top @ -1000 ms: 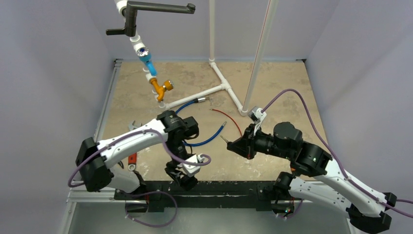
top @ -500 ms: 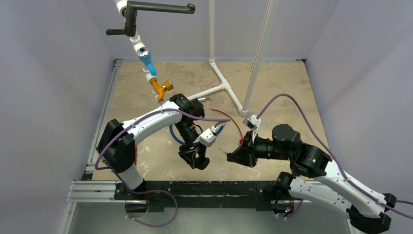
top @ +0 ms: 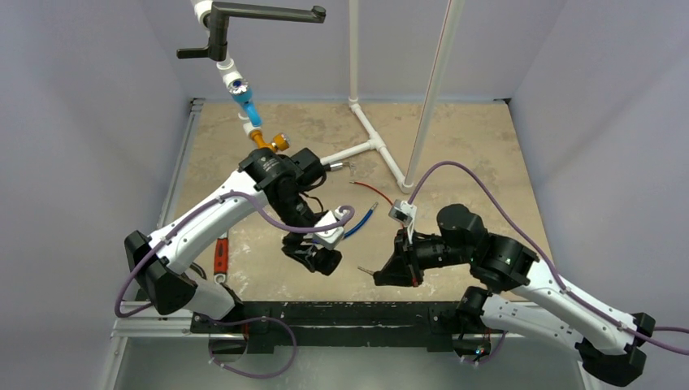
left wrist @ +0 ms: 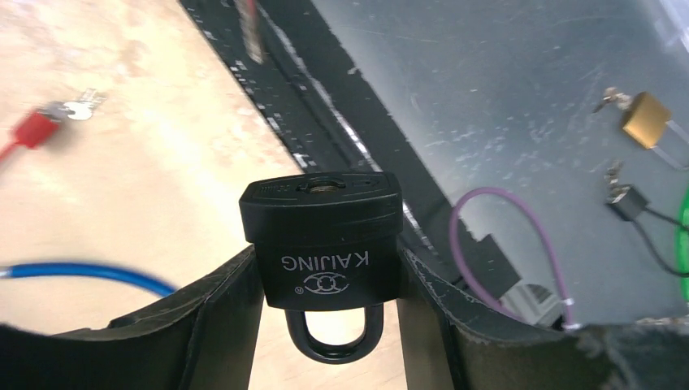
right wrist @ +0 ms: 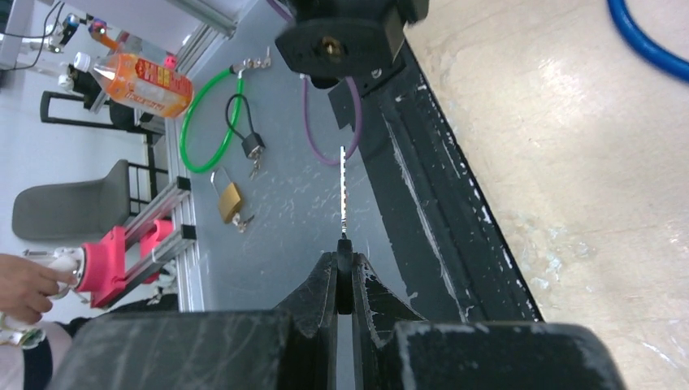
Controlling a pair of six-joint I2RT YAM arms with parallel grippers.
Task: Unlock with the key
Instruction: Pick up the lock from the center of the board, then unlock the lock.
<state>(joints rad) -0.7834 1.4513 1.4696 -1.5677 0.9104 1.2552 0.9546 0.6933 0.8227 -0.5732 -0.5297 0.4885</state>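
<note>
Both arms have shifted: the left gripper (top: pixel 318 260) has swung up from the frame's bottom edge toward centre, and the right gripper (top: pixel 382 276) has dropped lower to face it. The key (right wrist: pixel 344 191) runs straight up the right wrist view. Its tip aims at the keyhole of the padlock (right wrist: pixel 341 41) at top centre, with a gap between them. The padlock's shackle points back toward the left wrist, keyhole face outward. One key is held. Three locks show: this padlock, a brass lock (left wrist: pixel 646 119) and a small lock (left wrist: pixel 627 201) at far right. The left jaws stand half spread, clamping the padlock's sides; the right jaws are pressed together on the key's head.
</note>
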